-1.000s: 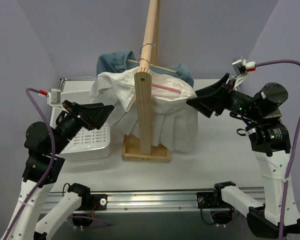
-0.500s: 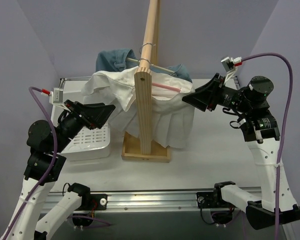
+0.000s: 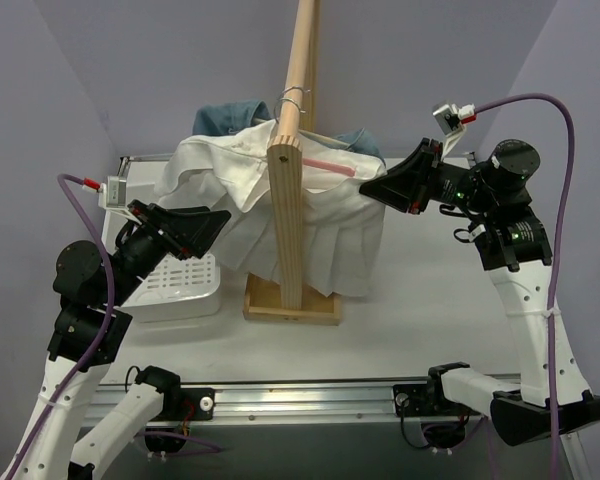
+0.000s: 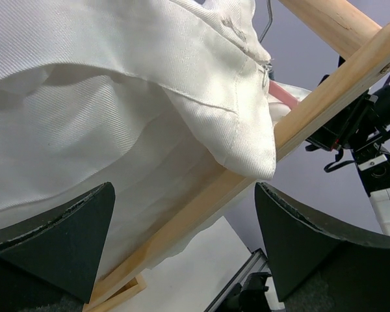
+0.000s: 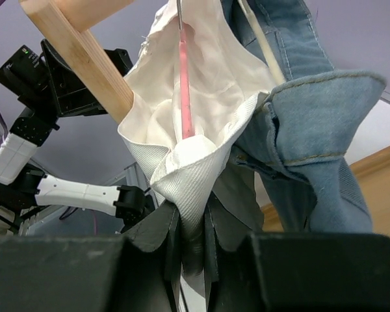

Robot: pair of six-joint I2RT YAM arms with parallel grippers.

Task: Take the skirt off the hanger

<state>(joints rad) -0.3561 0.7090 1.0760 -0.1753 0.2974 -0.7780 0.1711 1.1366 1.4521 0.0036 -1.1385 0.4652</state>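
R gripper (image 3: 372, 190) pinched tight on a fold of the skirt (image 3: 325, 235) edge, just below the pink hanger (image 5: 184, 91) bar. L gripper (image 3: 216, 218) spread wide, gripping nothing, near skirt's left side. White perforated basket (image 3: 195, 290) under L arm; contents can't tell. Skirt hangs on hanger at wooden rack (image 3: 288, 230). 2 garments: skirt + blue denim garment (image 3: 230, 115). 2 hangers: pink + off-white hanger (image 5: 263, 42).

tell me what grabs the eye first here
A big white skirt drapes over a pink hanger on the wooden stand at table centre. The right gripper pinches its right edge, while the left gripper hovers open beside its left side.
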